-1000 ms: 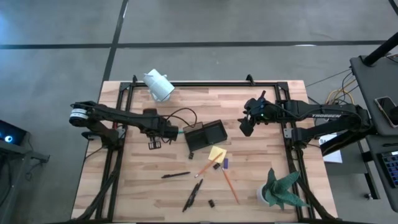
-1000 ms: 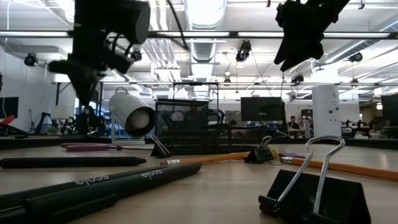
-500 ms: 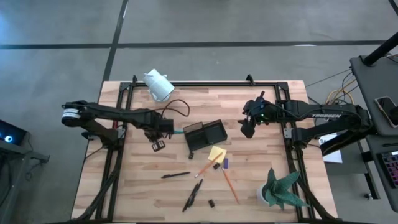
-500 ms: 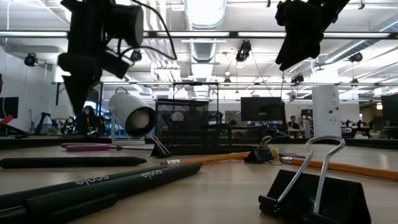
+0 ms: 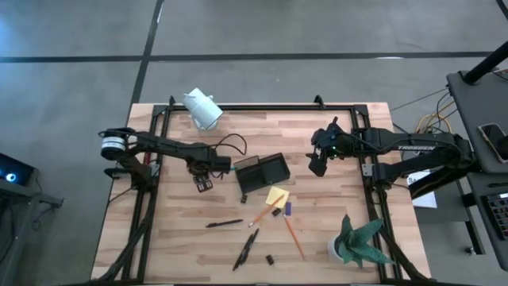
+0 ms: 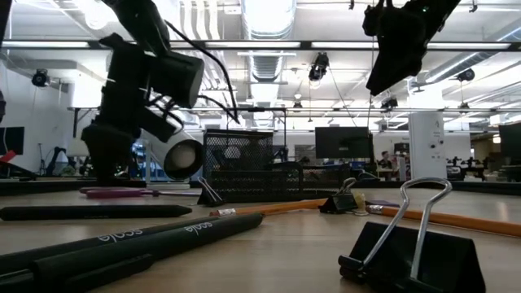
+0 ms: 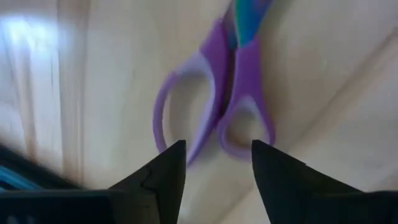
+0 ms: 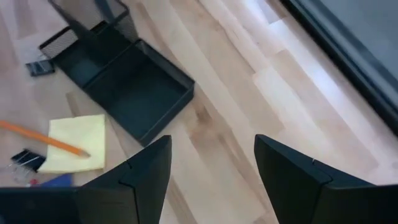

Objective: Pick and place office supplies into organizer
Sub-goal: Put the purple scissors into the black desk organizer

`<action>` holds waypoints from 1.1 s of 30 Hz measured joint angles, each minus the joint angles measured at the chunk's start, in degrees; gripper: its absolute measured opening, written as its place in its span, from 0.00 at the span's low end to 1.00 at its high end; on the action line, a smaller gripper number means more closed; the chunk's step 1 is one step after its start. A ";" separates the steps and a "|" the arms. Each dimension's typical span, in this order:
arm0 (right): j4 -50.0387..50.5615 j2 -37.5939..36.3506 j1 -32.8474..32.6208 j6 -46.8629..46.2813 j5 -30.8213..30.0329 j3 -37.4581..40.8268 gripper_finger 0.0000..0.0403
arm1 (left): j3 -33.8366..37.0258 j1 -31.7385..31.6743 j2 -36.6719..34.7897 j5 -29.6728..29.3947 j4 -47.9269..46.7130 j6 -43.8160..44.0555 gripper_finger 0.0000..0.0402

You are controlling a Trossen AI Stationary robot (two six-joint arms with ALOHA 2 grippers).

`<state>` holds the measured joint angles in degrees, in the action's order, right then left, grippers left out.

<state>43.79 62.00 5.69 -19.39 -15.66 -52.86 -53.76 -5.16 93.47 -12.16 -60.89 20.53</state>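
**Left gripper spread over the scissors beside the organizer**

The scissors [image 7: 214, 106] lie flat on the wooden table [image 5: 333, 230], just left of the organizer [image 5: 263, 173]; their purple handle loops show in the left wrist view, with the blades running away from the camera. The left gripper [image 7: 214, 171] hovers low over those loops with its fingers [image 7: 158, 180] spread apart and nothing between them. In the high view it sits left of the organizer, near the middle of the table.

The organizer, a dark mesh box with two compartments, stands at the table's centre. Just near of it lie the yellow sticky-note pad [image 5: 277, 196] and an orange pencil [image 5: 294, 236]; farther toward the near edge lie black pens [image 5: 246, 248]. A binder clip [image 6: 407, 244] rests close to the low camera.

The right gripper [image 5: 316, 164] hangs above the table to the right of the organizer, fingers [image 8: 134, 180] parted and empty.

A white lamp [image 5: 202, 109] sits at the far left of the table, and a green plant [image 5: 359, 244] at the near right corner.
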 joint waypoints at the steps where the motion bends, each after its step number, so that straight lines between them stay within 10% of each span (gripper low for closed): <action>1: 0.02 0.00 -0.03 -0.58 -1.05 0.00 0.55 | 0.03 -0.02 0.22 -0.21 0.69 -0.31 0.41; 18: -0.08 0.02 -0.04 -17.07 -8.39 0.00 0.55 | 7.26 -1.94 0.20 2.17 7.23 -10.46 0.40; 33: -0.36 0.04 0.04 -16.19 -11.52 0.00 0.55 | 7.34 -1.92 0.03 2.42 9.79 -11.06 0.09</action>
<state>43.43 62.04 5.73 -35.59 -27.19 -52.86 -46.41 -7.07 93.49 -9.74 -51.09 9.47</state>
